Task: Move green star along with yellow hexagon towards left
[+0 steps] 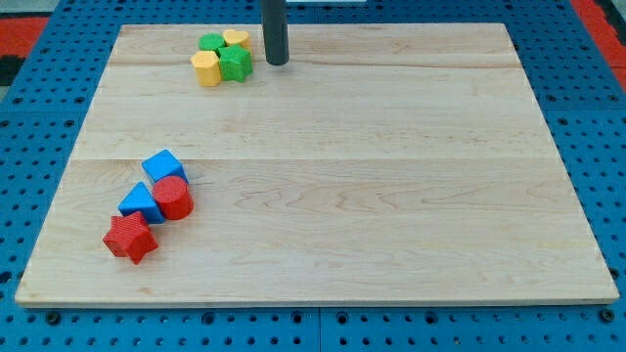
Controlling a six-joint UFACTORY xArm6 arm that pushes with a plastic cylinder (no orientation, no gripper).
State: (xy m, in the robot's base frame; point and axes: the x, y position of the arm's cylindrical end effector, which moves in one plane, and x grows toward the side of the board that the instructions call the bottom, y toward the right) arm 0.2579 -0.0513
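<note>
A pale wooden board point(323, 186) is seen laid over a blue pegboard surface point(39, 117), grain running left to right with a couple of plank seams visible. No claw is fitted here, just a smooth dark rod, so nothing is gripped or held at all. My tip point(278, 63) is planted on the board at the far edge, just to the right of the far cluster of blocks, apart from them by a small gap.

That cluster is packed tight at the far left-centre. The green star point(236, 64) sits closest to the tip, its ridged, layered sides pretty obvious. The yellow hexagon point(206, 68) is pressed against its left side. Behind them a green round-ish block point(212, 43) and a yellow heart point(235, 38) are tucked in, touching the front pair.

Well apart, toward the near left, a second bunch is found: a blue cube point(163, 166), a blue triangle-ish block point(142, 202), a red cylinder point(173, 198) wedged between those, and a red star point(130, 239) nearest of all. Same ribbed, printed-looking texture is seen on all of them.
</note>
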